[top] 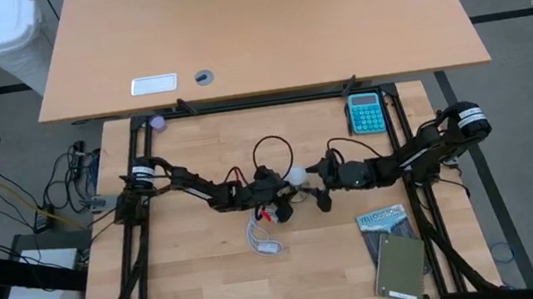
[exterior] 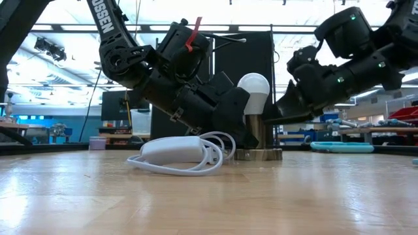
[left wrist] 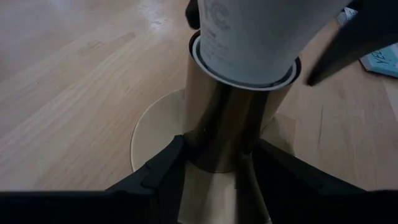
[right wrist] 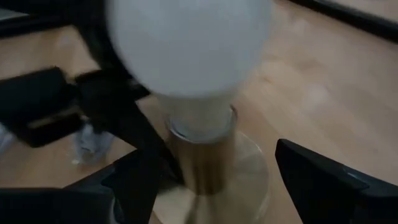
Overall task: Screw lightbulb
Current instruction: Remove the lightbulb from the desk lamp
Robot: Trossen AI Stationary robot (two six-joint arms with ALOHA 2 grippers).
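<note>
Centrally, lightbulb upright in socket, open wood around.

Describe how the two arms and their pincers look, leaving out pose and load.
Both arms are dark, chunky, jointed links. The left arm carries white lettering, a white band near its base and a red tag. The right arm has a white band and small green lights. The left pincer and right pincer have black angular fingers.
</note>
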